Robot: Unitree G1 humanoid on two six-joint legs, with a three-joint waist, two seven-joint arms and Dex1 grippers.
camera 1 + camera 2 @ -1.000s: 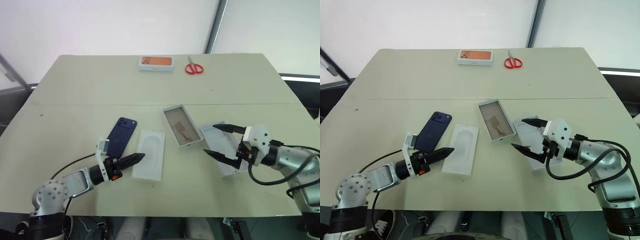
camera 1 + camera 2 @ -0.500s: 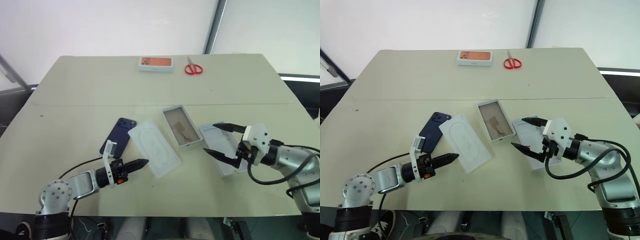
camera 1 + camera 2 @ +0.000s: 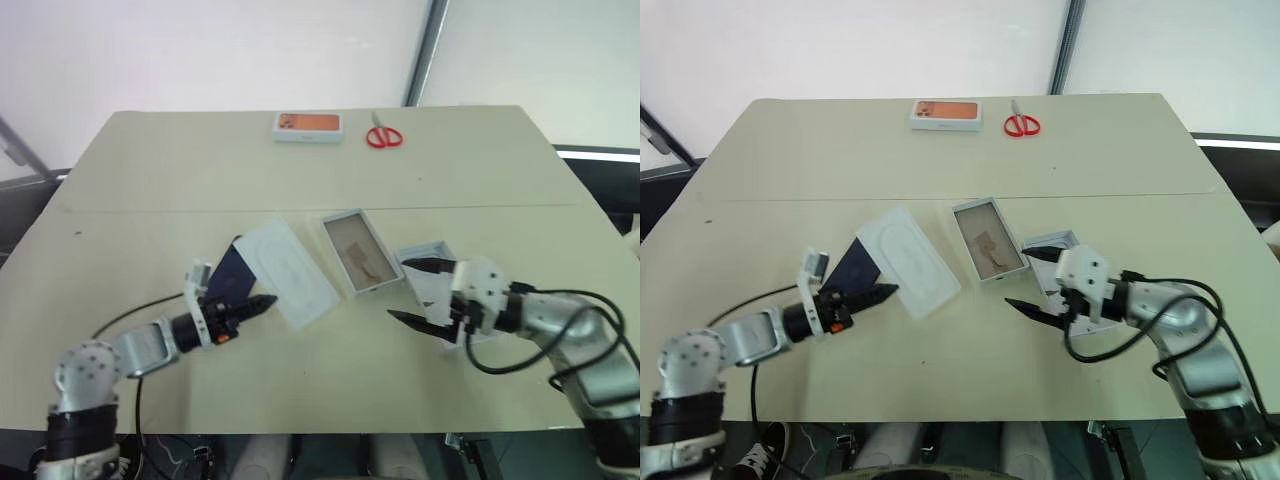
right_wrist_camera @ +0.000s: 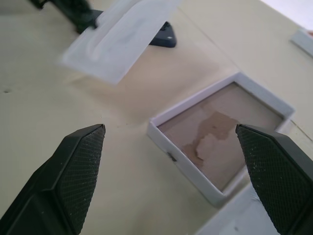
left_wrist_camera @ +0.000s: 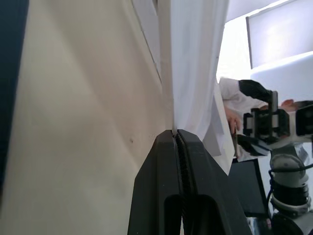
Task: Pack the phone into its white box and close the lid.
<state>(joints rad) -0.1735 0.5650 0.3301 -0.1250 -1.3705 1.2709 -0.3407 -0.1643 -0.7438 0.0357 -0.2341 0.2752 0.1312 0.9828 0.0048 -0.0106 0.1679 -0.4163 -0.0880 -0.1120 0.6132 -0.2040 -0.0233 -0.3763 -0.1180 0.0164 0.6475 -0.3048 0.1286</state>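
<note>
My left gripper point(image 3: 256, 302) is shut on the near edge of a flat white insert point(image 3: 286, 271) with an oval recess, holding it tilted off the table. The left wrist view shows the black fingers point(image 5: 168, 161) pinched on that thin white edge. The dark navy phone point(image 3: 230, 276) lies partly under the raised insert. To its right, the white box point(image 3: 359, 252) sits open with its tan inside showing. The lid point(image 3: 436, 258) lies just right of the box, partly behind my right gripper point(image 3: 398, 289), which is open and empty, level with the box's near end point(image 4: 177, 155).
At the table's far edge lie an orange-faced white case point(image 3: 307, 124) and red scissors point(image 3: 383, 136). A seam runs across the table behind the box. Bare tabletop lies in front of both grippers.
My left gripper has closed on the insert's edge, swung it round and lifted it partly over the phone. The right gripper has moved left, closer to the box, still open.
</note>
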